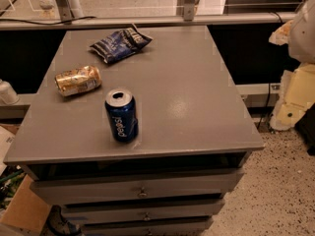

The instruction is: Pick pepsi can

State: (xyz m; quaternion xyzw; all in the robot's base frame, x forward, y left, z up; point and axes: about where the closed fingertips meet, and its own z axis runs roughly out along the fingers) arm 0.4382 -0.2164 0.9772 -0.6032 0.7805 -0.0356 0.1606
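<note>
The pepsi can (pixel 121 115) is dark blue with white lettering down its side and a silver top. It stands upright on the grey table top (pixel 187 97), near the front edge and left of the middle. My arm and gripper (pixel 291 104) show as white and cream parts at the far right edge of the camera view. They are beyond the table's right side, well apart from the can and holding nothing that I can see.
A gold dented can (pixel 78 80) lies on its side at the table's left, behind the pepsi can. A dark blue snack bag (pixel 120 44) lies at the back. Drawers (pixel 141 190) sit under the top. A rail (pixel 147 19) runs behind. A cardboard box (pixel 22 208) is on the floor at the left.
</note>
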